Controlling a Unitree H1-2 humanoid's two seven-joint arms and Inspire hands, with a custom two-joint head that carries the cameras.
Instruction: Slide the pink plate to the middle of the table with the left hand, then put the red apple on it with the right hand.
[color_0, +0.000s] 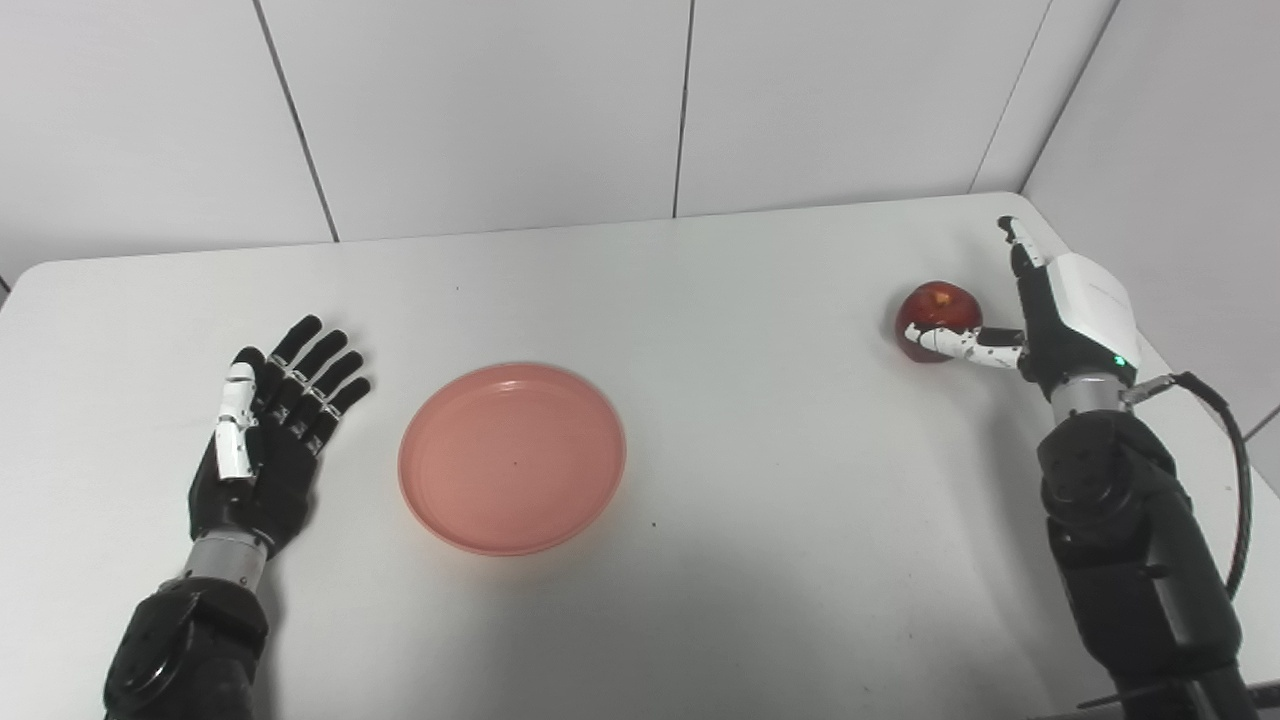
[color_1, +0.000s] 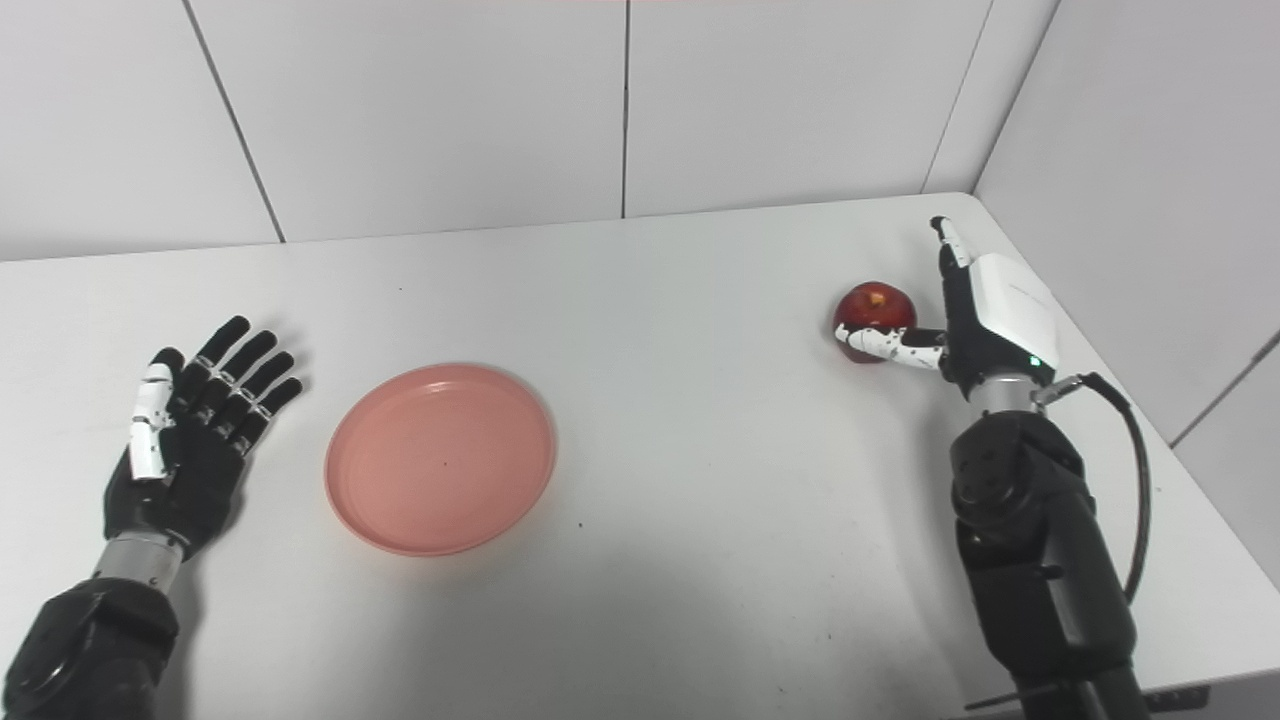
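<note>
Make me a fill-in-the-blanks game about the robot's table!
1. The plate is colored ____.
2. The apple sits beside the robot's ____ hand.
3. The left hand lies open, holding ____.
4. The plate has ____ on it so far.

Missing words: pink; right; nothing; nothing

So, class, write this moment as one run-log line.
left hand: open, beside pink plate, apart | plate: empty, left of centre | right hand: open, thumb against red apple | apple: on table
</note>
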